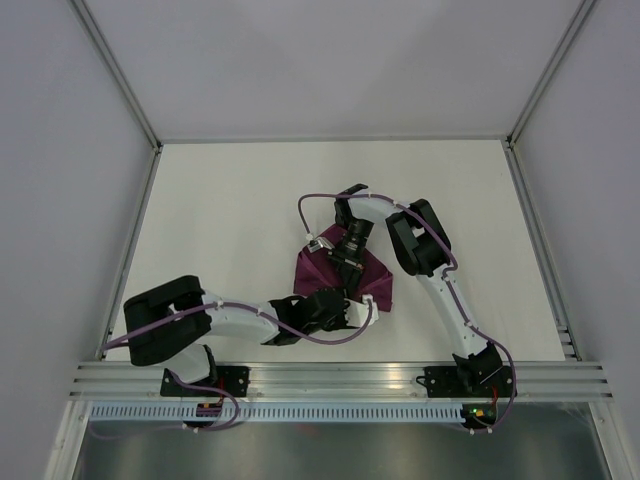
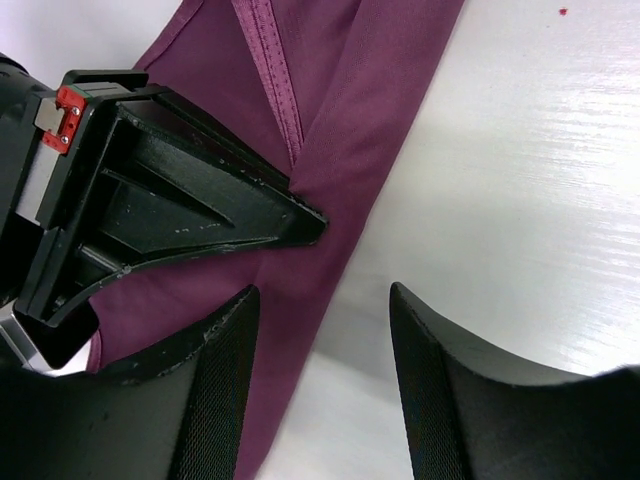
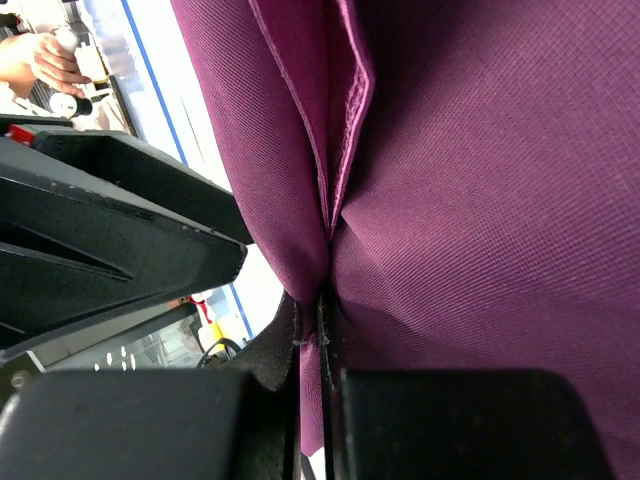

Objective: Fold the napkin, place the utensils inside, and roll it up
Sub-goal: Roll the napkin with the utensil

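– Pinching anything with your right gripper (image 3: 320, 300)?
– Yes, its jaws are clamped on a fold of the napkin (image 3: 480, 200). Your left gripper (image 2: 322, 300) hangs with jaws apart, straddling the napkin's edge on the white table (image 1: 230, 220).

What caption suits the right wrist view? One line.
Right hand pinched shut on a fold of the purple napkin.

Bright, even light fills the overhead view; the smooth white tabletop (image 1: 230, 220) carries only faint shadows. Streaky glare whitens it in the left wrist view's right half. In the right wrist view the matte magenta-purple cloth napkin (image 3: 480, 200) is sharp, and the upper-left background is overexposed and blurred.
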`<state>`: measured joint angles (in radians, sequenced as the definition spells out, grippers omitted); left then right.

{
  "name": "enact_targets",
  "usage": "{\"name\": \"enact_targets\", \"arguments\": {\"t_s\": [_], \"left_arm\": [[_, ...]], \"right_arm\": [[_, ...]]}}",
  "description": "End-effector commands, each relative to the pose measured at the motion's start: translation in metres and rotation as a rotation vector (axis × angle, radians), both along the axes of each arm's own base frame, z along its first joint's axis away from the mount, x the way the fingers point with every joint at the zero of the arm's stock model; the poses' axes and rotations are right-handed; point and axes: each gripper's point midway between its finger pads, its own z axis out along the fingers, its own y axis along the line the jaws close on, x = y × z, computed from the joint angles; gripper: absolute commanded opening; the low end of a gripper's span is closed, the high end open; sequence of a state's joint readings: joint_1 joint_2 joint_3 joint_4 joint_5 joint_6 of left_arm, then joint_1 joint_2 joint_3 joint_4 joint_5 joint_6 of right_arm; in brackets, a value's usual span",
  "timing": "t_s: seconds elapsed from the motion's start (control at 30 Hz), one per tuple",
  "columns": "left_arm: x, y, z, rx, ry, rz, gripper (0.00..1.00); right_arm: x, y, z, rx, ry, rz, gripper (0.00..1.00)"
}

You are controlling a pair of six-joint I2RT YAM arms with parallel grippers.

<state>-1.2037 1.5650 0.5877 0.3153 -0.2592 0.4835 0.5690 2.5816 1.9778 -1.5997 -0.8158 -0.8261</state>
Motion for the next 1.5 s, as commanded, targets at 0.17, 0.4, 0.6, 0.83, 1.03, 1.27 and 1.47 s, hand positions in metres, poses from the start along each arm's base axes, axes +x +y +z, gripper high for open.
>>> {"name": "enact_targets", "arguments": {"t_s": [0.17, 0.4, 0.6, 0.83, 1.03, 1.27, 1.47], "left_arm": [[0.018, -0.005, -0.012, 0.100, -0.110, -0.024, 0.61], [0.013, -0.008, -0.030, 0.188, -0.042, -0.057, 0.27], [0.005, -0.011, -0.031, 0.167, 0.069, -0.062, 0.02], [-0.003, -0.014, -0.025, 0.122, 0.289, -0.054, 0.02], [-0.004, -0.022, -0.007, 0.026, 0.460, -0.059, 0.02], [0.013, -0.017, 0.008, -0.057, 0.532, -0.017, 0.02], [0.021, -0.022, 0.026, -0.135, 0.531, -0.017, 0.02]], "right_arm": [[0.018, -0.032, -0.073, -0.072, -0.168, 0.201, 0.01], [0.015, -0.032, -0.071, -0.063, -0.161, 0.203, 0.01], [0.020, -0.027, -0.056, -0.012, -0.184, 0.178, 0.13], [0.068, -0.014, 0.013, 0.144, -0.321, -0.009, 0.57], [0.128, -0.023, 0.084, 0.279, -0.505, -0.295, 0.60], [0.169, -0.086, 0.104, 0.326, -0.663, -0.545, 0.60], [0.162, -0.106, 0.091, 0.290, -0.723, -0.512, 0.60]]}}
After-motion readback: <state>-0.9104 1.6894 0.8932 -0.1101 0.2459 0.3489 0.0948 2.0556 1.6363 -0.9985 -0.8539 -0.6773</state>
